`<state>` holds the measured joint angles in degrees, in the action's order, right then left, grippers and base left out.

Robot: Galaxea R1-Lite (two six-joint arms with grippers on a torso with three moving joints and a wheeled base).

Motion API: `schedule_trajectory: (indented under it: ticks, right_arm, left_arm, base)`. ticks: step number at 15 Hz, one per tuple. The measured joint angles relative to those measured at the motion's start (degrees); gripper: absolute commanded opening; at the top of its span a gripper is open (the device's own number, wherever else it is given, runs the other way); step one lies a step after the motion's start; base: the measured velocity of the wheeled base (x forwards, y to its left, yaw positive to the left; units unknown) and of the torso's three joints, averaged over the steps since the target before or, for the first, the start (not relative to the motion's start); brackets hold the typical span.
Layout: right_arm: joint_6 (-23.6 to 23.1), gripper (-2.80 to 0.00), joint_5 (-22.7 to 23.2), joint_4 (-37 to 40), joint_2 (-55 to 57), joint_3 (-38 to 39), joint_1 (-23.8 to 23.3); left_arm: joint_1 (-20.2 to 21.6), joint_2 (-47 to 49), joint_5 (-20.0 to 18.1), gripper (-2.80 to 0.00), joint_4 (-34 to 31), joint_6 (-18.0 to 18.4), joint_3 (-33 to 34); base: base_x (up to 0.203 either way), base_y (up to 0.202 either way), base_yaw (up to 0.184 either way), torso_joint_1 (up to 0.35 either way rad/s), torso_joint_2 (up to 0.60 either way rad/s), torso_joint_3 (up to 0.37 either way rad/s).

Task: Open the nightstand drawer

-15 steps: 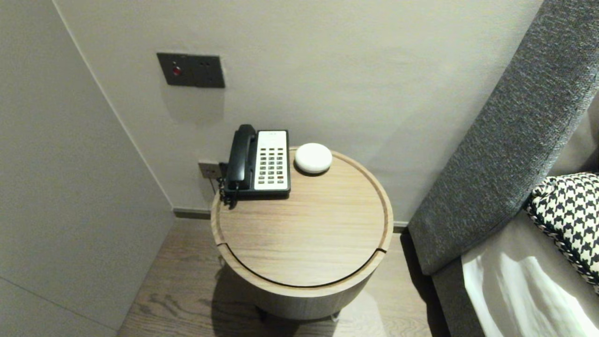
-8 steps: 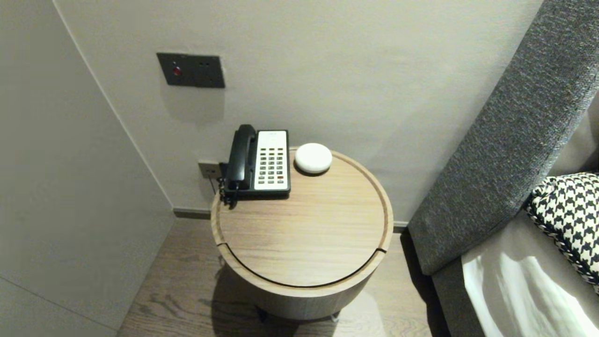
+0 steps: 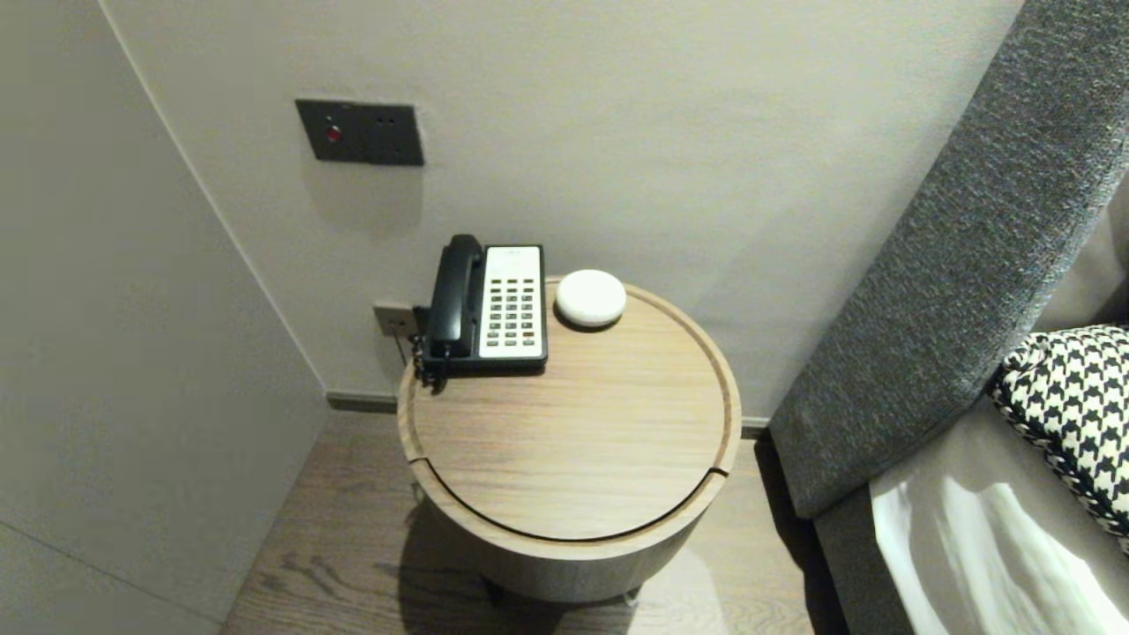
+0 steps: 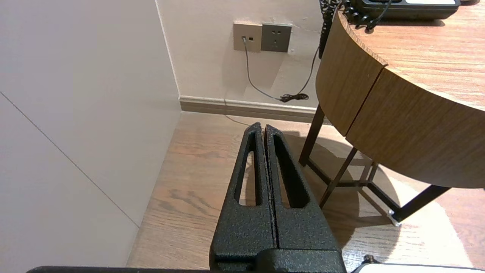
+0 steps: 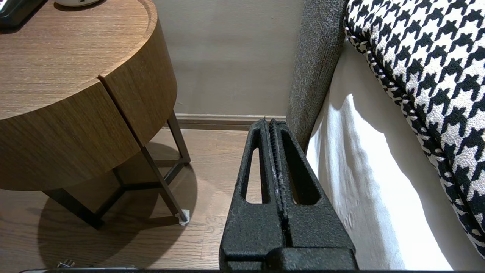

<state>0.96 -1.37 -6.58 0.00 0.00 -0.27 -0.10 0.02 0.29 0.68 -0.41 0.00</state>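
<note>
A round wooden bedside table [image 3: 573,459] stands against the wall. At its back sit a corded telephone [image 3: 485,304] with a black handset and white keypad, and a white round puck-shaped device [image 3: 590,298]. Neither arm shows in the head view. My left gripper [image 4: 262,127] hangs low over the wood floor, left of the table's side [image 4: 398,125], shut and empty. My right gripper [image 5: 269,121] hangs low between the table [image 5: 75,125] and the bed, shut with nothing in it.
A grey upholstered headboard [image 3: 953,265] and a bed with white sheet [image 3: 997,556] and a houndstooth pillow [image 3: 1072,397] fill the right. A side wall [image 3: 106,353] closes the left. Wall sockets [image 4: 262,37] with a cable sit behind the table. A dark switch panel [image 3: 359,132] is above.
</note>
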Motion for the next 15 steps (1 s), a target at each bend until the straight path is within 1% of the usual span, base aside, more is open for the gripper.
schedule_trajectory:
  ticks: [15]
  right_arm:
    - [0.00, -2.80, -0.01, 0.02, 0.00, 0.00, 0.00]
  left_arm:
    - [0.00, 0.00, 0.45, -2.80, -0.20, 0.12, 0.00]
  base:
    - [0.000, 0.000, 0.000, 0.000, 0.00, 0.000]
